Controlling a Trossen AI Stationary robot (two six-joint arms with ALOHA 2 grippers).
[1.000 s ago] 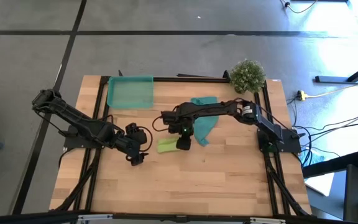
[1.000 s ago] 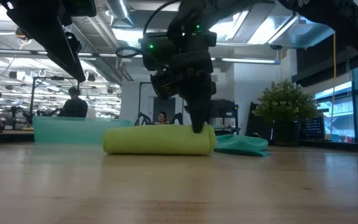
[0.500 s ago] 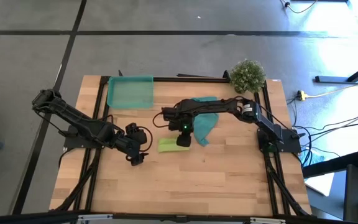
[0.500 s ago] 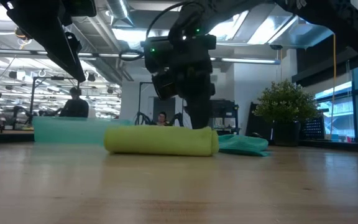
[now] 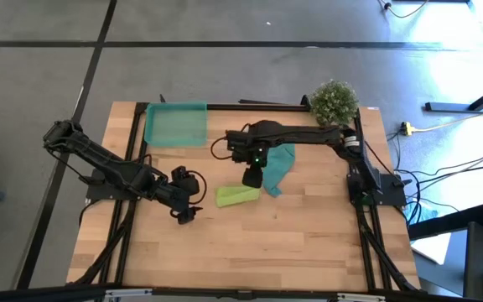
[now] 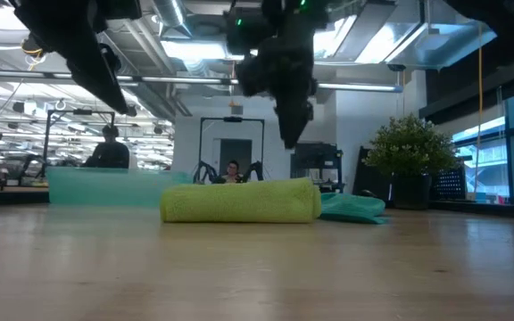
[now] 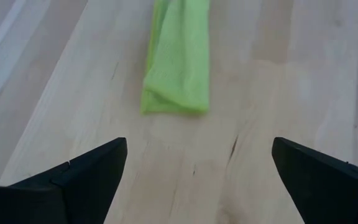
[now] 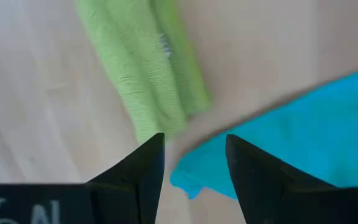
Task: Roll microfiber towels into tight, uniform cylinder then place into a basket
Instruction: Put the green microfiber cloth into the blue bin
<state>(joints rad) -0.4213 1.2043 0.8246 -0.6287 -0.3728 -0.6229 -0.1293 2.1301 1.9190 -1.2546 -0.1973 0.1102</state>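
Note:
The lime-green towel [image 5: 237, 195] lies rolled into a short cylinder on its side on the table; it also shows in the low view [image 6: 239, 201]. The teal towel [image 5: 277, 168] lies loose and crumpled just to its right and farther back. My right gripper [image 6: 288, 134] hangs above the roll's right end, slightly open and empty; the right wrist view shows the roll [image 8: 148, 68] and the teal towel [image 8: 291, 130] below it. My left gripper [image 5: 184, 210] waits left of the roll, wide open [image 7: 197, 168]. The basket [image 5: 175, 124] stands at the far left.
A potted plant [image 5: 334, 101] stands at the table's far right corner. Bare wood lies along the near half of the table [image 5: 250, 252]. In the low view people show in the room behind the table [image 6: 107, 147].
My right gripper has come off the green roll's right end, rising and moving toward the table's far edge. The roll has slid a little toward the table's right edge and stays rolled on the table.

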